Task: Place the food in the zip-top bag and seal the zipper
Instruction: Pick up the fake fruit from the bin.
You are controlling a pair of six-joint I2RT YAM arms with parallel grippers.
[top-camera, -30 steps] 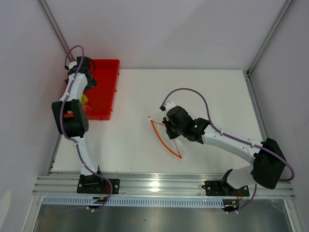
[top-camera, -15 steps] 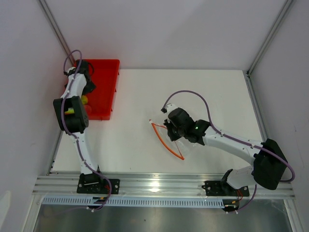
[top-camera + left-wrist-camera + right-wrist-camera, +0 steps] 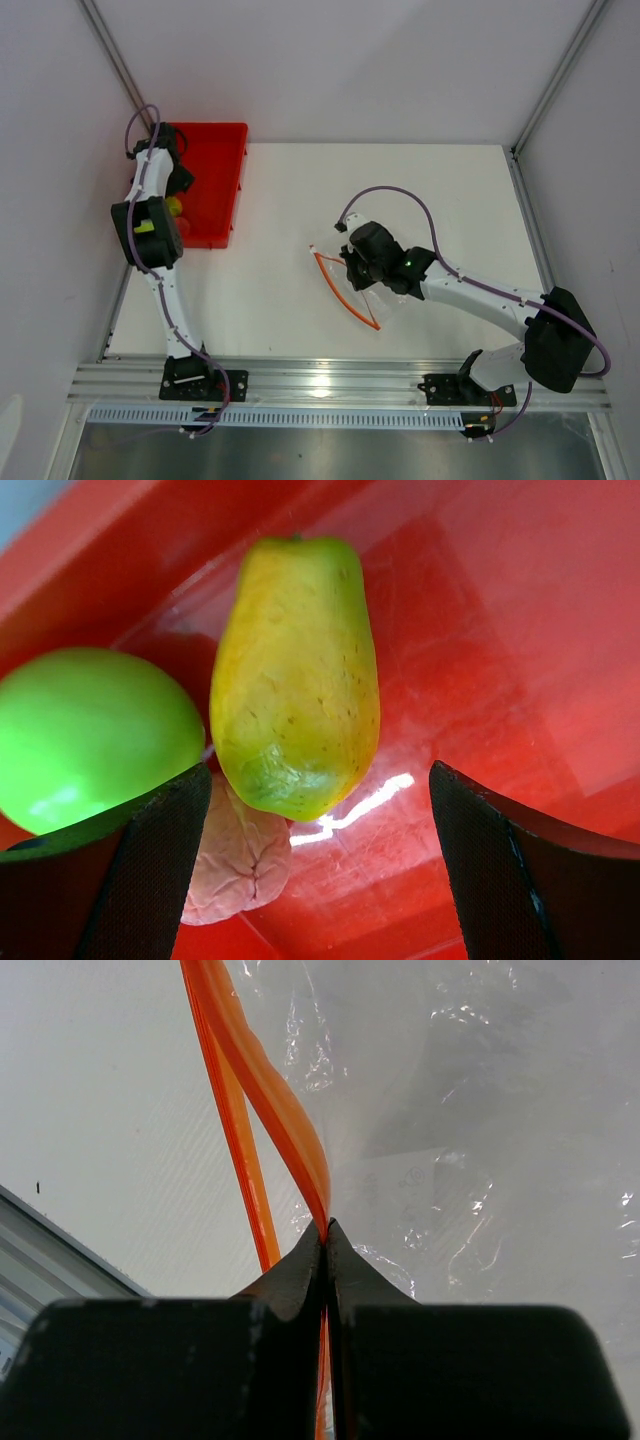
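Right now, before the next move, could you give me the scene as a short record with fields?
left jaws: open over the red plastic tray, straddling the yellow-green oblong toy fruit
other food: green round toy fruit and pinkish wrinkled toy fruit, both in the tray
right jaws: shut on the orange-red zipper strip
clear crinkly plastic bag: on the white table, mouth parted, no food inside

The tray point(image 3: 470, 630) is glossy red. In it, the green fruit point(image 3: 90, 735) is plain lime; the yellow-orange fruit point(image 3: 295, 680) shades to green at its lower end, with fine dark specks; the pink fruit point(image 3: 240, 865) is pale. The bag point(image 3: 480, 1110) is clear with white glints, its zipper strip point(image 3: 265, 1090) orange-red. The table point(image 3: 290, 190) is white, the arms point(image 3: 470, 290) white and black with purple cables point(image 3: 385, 190)
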